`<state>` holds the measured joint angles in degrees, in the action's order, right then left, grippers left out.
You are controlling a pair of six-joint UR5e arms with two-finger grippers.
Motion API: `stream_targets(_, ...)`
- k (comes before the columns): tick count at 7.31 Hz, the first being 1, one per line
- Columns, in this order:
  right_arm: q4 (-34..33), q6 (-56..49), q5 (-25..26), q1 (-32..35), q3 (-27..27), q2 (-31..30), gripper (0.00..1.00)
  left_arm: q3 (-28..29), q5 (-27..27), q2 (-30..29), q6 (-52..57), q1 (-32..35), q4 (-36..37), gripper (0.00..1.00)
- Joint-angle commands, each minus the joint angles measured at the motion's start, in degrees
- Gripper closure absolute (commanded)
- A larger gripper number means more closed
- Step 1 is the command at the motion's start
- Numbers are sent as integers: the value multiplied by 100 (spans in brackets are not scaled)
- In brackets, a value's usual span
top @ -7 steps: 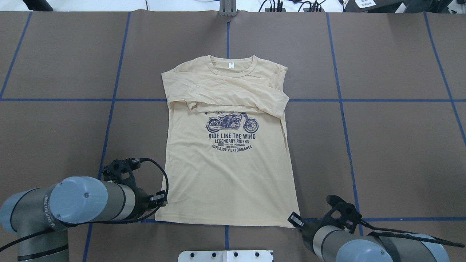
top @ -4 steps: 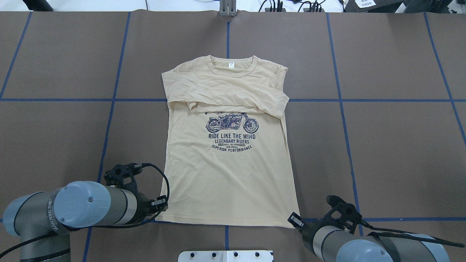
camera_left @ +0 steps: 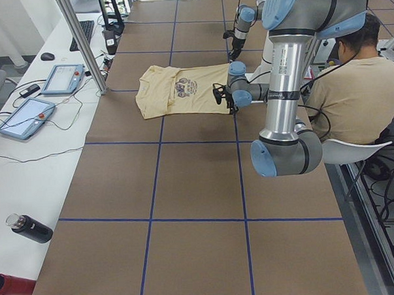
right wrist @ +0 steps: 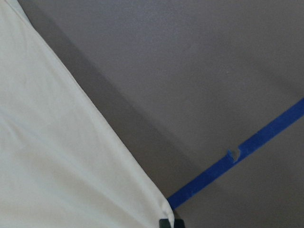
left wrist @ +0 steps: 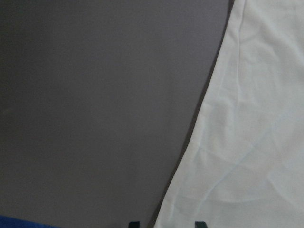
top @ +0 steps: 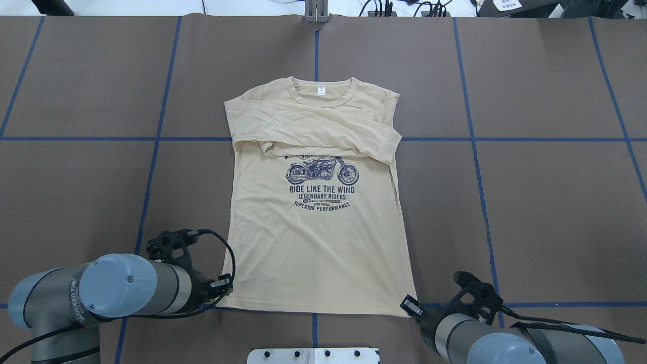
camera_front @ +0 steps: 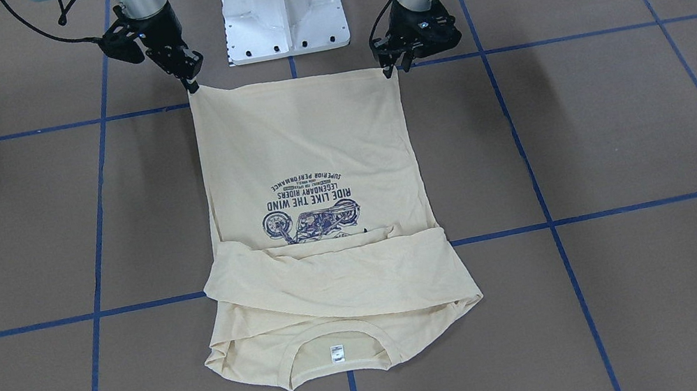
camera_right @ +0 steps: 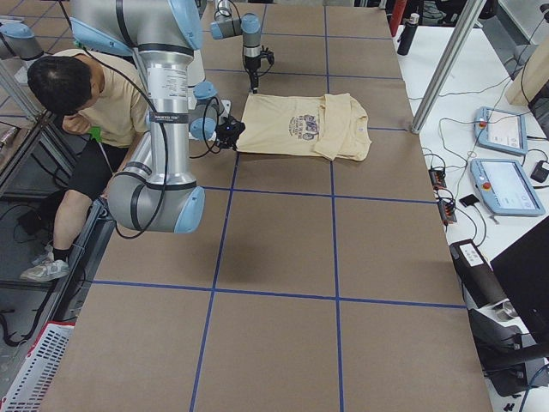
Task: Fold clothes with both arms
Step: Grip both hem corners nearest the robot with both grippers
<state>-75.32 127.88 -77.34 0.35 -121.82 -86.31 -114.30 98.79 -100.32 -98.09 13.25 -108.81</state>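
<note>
The pale cream T-shirt (top: 318,242) lies flat on the brown table, collar away from the robot and sleeves folded across the chest above the navy motorcycle print (top: 322,172). My left gripper (top: 226,289) is at the near left hem corner (camera_front: 394,67). It is open, and its fingertips (left wrist: 134,223) straddle the shirt's side edge (left wrist: 247,142). My right gripper (top: 408,307) is at the near right hem corner (camera_front: 192,86). Its tips are together (right wrist: 171,222), shut on the corner of the cloth (right wrist: 61,156).
The white pedestal base (camera_front: 282,8) stands just behind the hem. Blue tape lines (top: 151,167) grid the table. A seated person (camera_left: 351,82) is behind the robot. Tablets (camera_left: 26,119), a metal pole (camera_left: 81,41) and a bottle (camera_left: 30,228) are on the side bench.
My left arm has drawn back toward the robot, which brought its gripper down to the left hem corner. The right arm and the shirt have not moved.
</note>
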Motion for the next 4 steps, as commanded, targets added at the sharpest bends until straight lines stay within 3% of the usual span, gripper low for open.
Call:
stream_targets(1, 0, 0, 9, 0, 0, 0, 100, 31, 9, -5, 0, -60, 0, 51)
stream_targets(4, 0, 9, 9, 0, 0, 0, 100, 39, 26, 4, 0, -77, 0, 55)
